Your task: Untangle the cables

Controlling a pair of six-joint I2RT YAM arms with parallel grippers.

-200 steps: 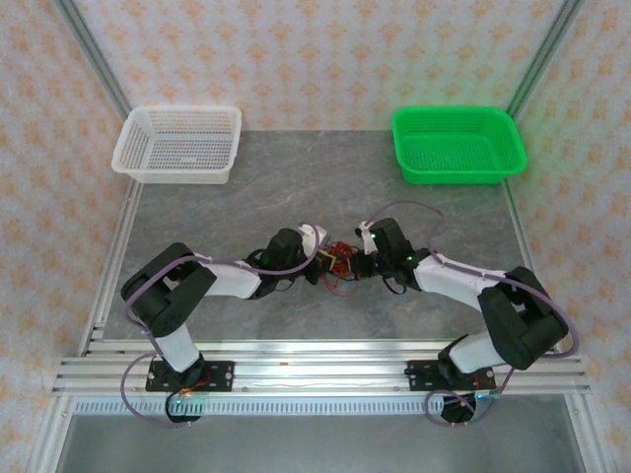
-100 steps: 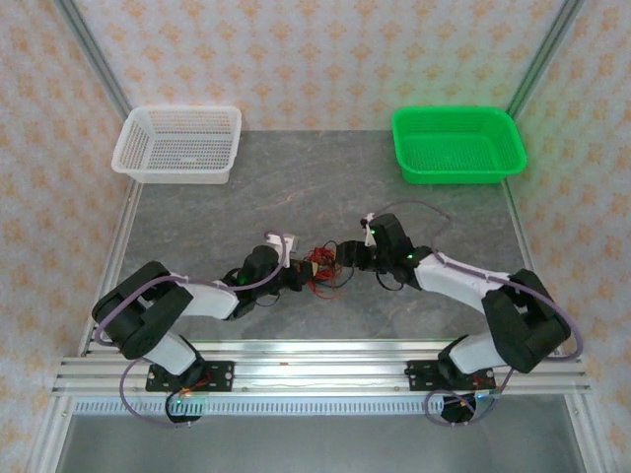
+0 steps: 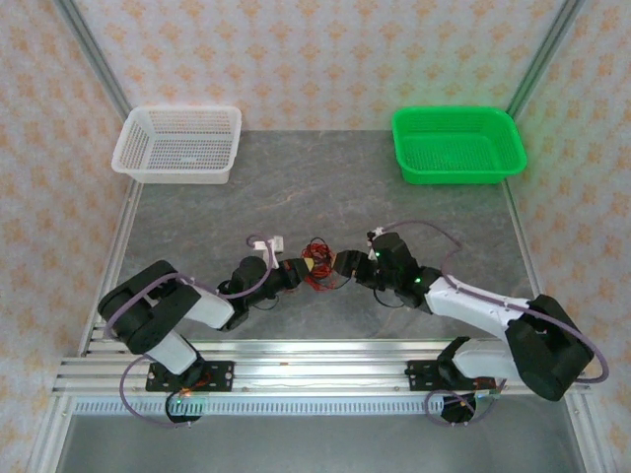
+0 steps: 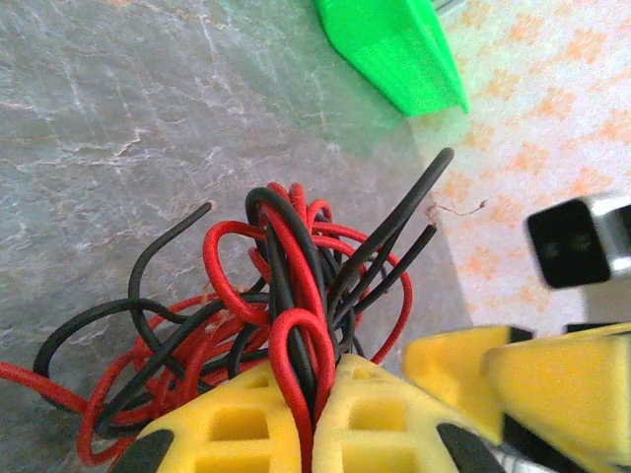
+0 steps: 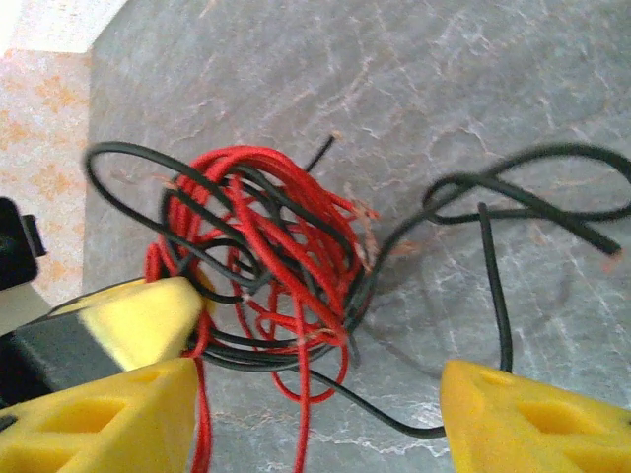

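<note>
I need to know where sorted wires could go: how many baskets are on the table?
2. The white basket sits at the far left corner and the green basket at the far right corner. The overhead view shows the whole surface, so none seems hidden.

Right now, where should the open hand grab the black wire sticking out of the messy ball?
Probably its loose loop, coming down from above with the right hand. It spreads over the table clear of the snarl that the left hand pinches, so nothing else gets caught.
</note>
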